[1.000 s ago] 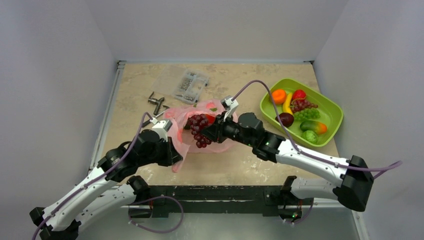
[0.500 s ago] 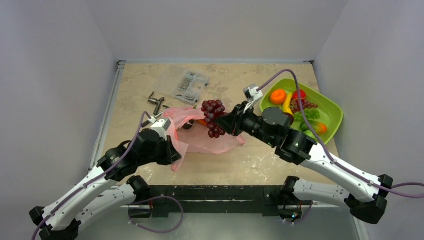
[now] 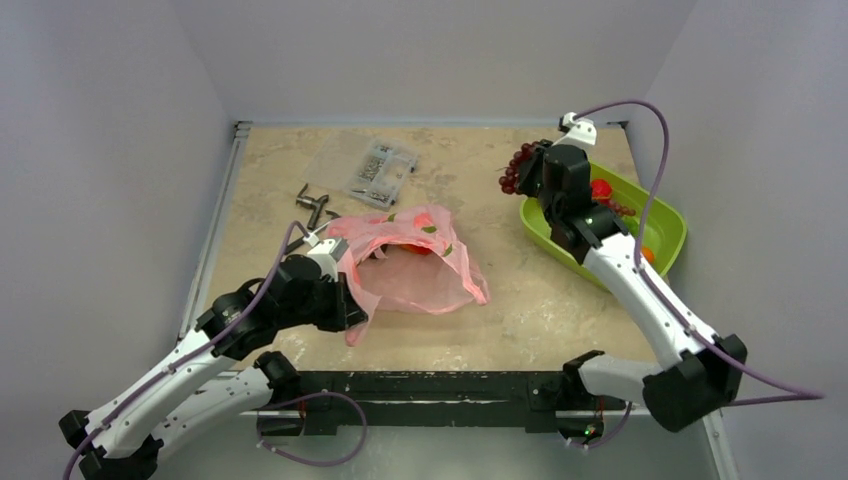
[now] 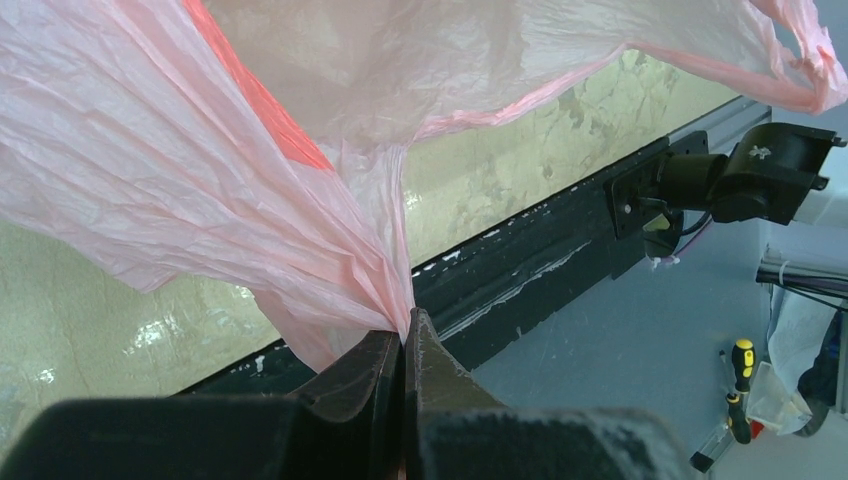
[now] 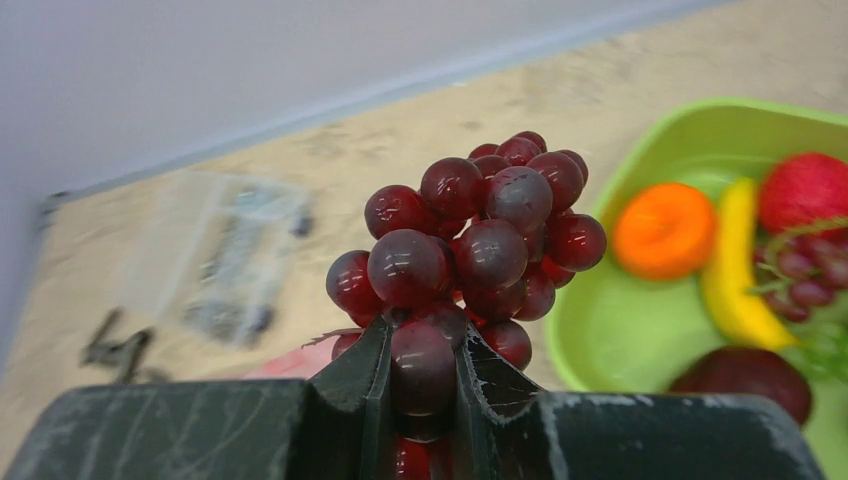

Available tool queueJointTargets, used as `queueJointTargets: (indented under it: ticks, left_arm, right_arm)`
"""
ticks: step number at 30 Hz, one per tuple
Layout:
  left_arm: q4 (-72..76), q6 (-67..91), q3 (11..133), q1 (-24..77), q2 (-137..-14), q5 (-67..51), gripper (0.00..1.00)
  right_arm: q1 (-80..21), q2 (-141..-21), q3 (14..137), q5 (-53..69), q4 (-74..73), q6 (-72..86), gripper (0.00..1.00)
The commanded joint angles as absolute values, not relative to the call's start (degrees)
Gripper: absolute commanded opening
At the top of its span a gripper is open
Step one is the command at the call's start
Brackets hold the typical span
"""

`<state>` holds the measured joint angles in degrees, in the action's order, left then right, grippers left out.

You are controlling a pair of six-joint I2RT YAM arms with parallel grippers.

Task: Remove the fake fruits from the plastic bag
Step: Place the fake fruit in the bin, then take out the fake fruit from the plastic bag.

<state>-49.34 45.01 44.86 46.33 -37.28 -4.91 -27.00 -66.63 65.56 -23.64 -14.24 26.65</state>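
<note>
Camera above shows me the plastic bag (image 3: 425, 278) mid-table with my left gripper (image 3: 352, 312) at its near corner and my right gripper (image 3: 528, 172) holding a purple grape bunch (image 3: 513, 172) beside the green tray (image 3: 668, 222); left wrist: jaws pressed together on pink film; right wrist: jaws pinching a low grape.

2 grape bunches (image 5: 470, 250), 1 bag (image 3: 420, 280), 1 tray (image 3: 668, 228) (lime grn)
</note>
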Motion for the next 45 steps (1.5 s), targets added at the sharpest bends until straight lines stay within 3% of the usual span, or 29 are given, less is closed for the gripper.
queueJointTargets:
  ticks: [1, 8, 13, 15, 18, 26, 29, 35, 42, 45]
  left_arm:
    - [-48.55, 45.13, 47.27, 46.70, -37.93, -6.68, 0.00]
    - [-48.86, 45.35, 48.08, 46.70, -38.13, -7.36, 0.00]
    - [-49.05, 45.31, 47.73, 46.72, -37.64, -6.85, 0.00]
    - [-49.36, 45.35, 47.64, 46.67, -37.61, -6.84, 0.00]
    - [-49.62, 44.89, 47.51, 46.67, -37.67, -6.85, 0.00]
    - [-49.87, 44.23, 47.62, 46.68, -38.50, -6.36, 0.00]
    - [-49.41, 44.02, 47.36, 46.67, -38.54, -6.70, 0.00]
    - [-49.62, 42.71, 47.70, 46.68, -38.85, -6.96, 0.00]
    - [-51.29, 40.62, 48.98, 46.68, -38.50, -7.25, 0.00]
    - [-51.07, 39.89, 48.96, 46.68, -38.37, -7.09, 0.00]
  right_arm:
    - [-16.71, -71.70, 65.88, -20.57, -11.18, 29.61, 0.00]
    - [-8.30, -80.87, 64.52, -14.83, -10.29, 31.68, 0.03]
    - [-7.81, -85.27, 64.13, -21.99, -10.54, 28.24, 0.64]
    - [-7.82, -86.52, 65.33, -22.97, -12.16, 26.59, 0.77]
    - [-7.86, -85.91, 66.05, -21.96, -14.47, 24.56, 0.87]
    - [-14.18, -70.73, 59.80, -6.67, -11.19, 18.90, 0.93]
    - [-22.54, -63.55, 56.80, -0.71, -8.95, 17.61, 0.98]
    - [-41.72, -56.29, 51.85, 7.99, -0.99, 15.34, 0.99]
    - [-58.42, -61.00, 51.68, 6.13, 2.33, 12.25, 0.90]
    - [-62.04, -66.15, 53.37, 2.80, 0.99, 11.57, 0.81]
